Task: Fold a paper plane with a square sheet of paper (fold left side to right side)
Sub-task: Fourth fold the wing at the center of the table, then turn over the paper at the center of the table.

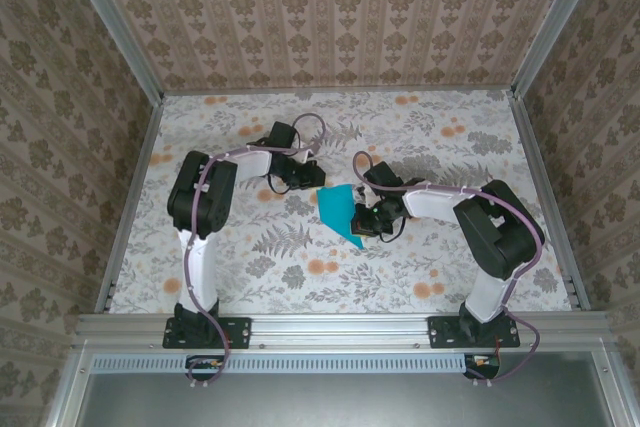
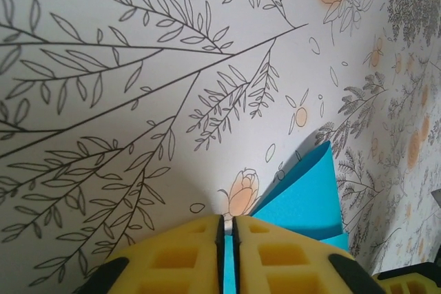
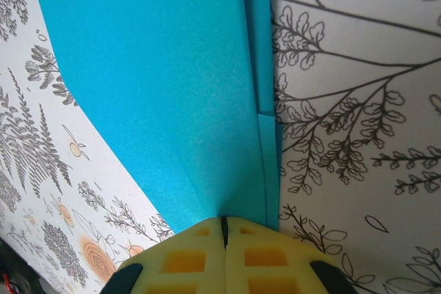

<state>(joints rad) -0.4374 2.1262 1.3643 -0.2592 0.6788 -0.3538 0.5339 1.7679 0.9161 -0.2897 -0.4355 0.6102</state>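
Lying near the middle of the tabletop (image 1: 450, 277), the folded sheet of paper (image 1: 340, 212) sat between your two arms. Your right hand (image 3: 224, 222) was clenched on its right side, and your left hand (image 2: 227, 224) reached for a raised flap at its far-left corner. To fold well, you needed to carry that flap across level, match the edges, then press along the crease. No brand or writing could be read.

surface: floral-print table (image 1: 250, 267) | on it: creased turquoise paper (image 1: 338, 209) | place: centre
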